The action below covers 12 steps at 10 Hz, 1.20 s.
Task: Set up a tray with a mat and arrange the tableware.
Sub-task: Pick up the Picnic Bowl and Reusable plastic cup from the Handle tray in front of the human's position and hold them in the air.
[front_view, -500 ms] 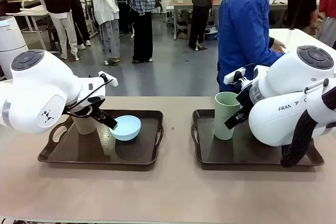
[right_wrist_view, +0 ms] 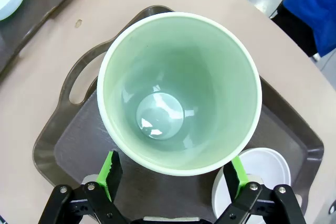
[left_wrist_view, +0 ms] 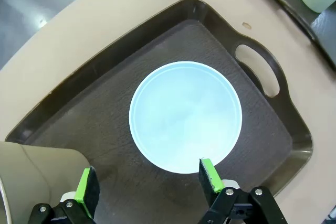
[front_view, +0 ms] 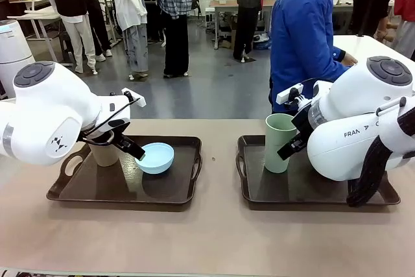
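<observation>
The light blue bowl (left_wrist_view: 185,116) (front_view: 155,157) sits in the left tray (front_view: 188,189). My left gripper (left_wrist_view: 148,184) (front_view: 134,150) hangs open just over the bowl's near rim. The tan tumbler (left_wrist_view: 37,177) (front_view: 104,154) stands upright beside it. On the right tray (front_view: 253,198) stands the pale green tumbler (right_wrist_view: 178,93) (front_view: 279,142), upright. My right gripper (right_wrist_view: 174,176) (front_view: 290,149) is open with a finger on either side of it. The white bowl (right_wrist_view: 257,179) rests next to that tumbler.
The two brown trays lie side by side with a strip of bare table (front_view: 219,160) between them. A person in a blue jacket (front_view: 301,30) stands at the far edge behind the right tray. The tray handle (right_wrist_view: 81,82) sits close to the green tumbler.
</observation>
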Each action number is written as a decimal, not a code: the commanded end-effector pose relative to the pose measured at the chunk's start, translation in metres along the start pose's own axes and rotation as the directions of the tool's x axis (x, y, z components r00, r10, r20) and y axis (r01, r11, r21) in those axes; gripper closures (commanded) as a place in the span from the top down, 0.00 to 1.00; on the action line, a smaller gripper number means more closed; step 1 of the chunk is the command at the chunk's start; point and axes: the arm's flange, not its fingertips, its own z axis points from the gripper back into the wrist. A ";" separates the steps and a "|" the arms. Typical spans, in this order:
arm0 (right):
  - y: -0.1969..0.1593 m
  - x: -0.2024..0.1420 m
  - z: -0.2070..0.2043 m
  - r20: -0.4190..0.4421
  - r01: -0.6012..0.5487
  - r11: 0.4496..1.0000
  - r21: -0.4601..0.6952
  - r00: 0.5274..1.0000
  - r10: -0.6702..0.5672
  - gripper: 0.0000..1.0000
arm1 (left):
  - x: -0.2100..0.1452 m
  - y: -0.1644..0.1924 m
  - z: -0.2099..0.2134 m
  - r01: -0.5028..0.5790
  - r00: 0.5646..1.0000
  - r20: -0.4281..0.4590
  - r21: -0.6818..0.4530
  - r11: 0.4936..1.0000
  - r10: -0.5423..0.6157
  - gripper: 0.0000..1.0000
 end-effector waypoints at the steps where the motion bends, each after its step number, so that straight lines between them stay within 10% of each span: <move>1: 0.000 0.000 0.000 0.000 0.000 1.000 0.000 1.000 0.000 1.00 | 0.000 0.000 0.000 -0.001 1.000 0.000 0.000 1.000 0.001 1.00; 8: 0.000 0.000 0.000 0.000 0.000 1.000 0.000 1.000 0.000 1.00 | 0.000 0.000 0.000 0.000 1.000 0.000 0.000 1.000 0.000 1.00; 12: -0.008 -0.051 0.065 -0.150 0.231 0.973 -0.025 0.961 -0.232 1.00 | -0.022 -0.027 0.074 -0.019 0.996 -0.086 -0.085 0.996 0.012 1.00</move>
